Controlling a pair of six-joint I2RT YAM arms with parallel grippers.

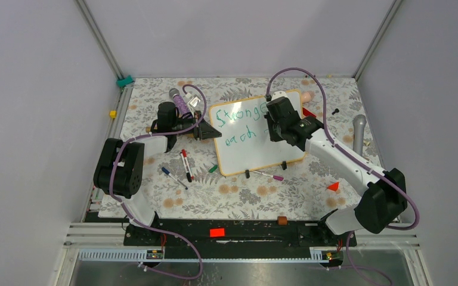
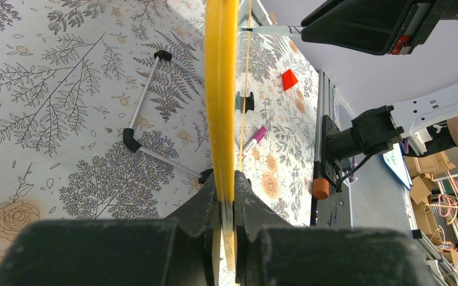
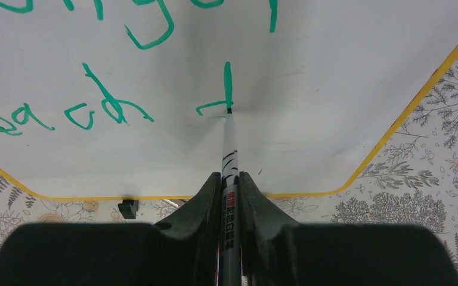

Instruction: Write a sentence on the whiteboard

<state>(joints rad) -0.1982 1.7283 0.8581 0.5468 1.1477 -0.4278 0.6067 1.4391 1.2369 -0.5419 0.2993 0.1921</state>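
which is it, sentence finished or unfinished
Unfinished: the sentence on the whiteboard reaches "each" plus one part-drawn letter, and the right gripper holds the marker tip on that stroke.

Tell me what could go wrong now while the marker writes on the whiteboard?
1. The left pincer grips the whiteboard only by its thin frame edge; marker pressure might tilt it and bend the strokes.
2. The marker, tip on the board, may slide back in the right pincer if pushed hard.
3. The right pincer hangs over the sentence and could smear it.
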